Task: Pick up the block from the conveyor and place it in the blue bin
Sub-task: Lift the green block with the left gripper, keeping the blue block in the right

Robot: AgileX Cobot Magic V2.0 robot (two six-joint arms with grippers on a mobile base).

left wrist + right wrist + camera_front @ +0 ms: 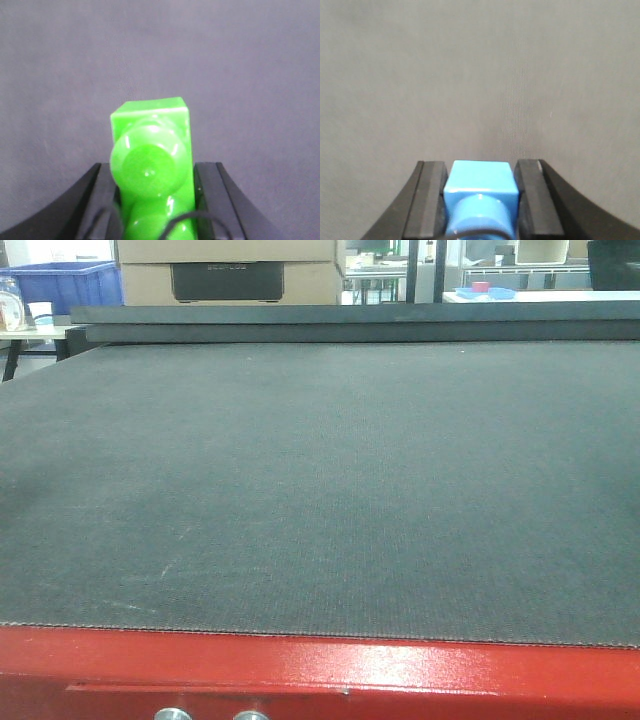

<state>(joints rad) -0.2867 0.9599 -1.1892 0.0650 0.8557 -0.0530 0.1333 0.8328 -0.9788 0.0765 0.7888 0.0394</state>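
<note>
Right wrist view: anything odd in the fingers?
Yes: the right fingers clamp a blue block while the left fingers hold the green block, so both arms are loaded. Neither block looks damaged.

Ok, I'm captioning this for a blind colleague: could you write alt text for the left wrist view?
A bright green block with rounded studs facing the camera sits clamped between the left gripper's two black fingers. Behind it is a plain grey surface.
</note>
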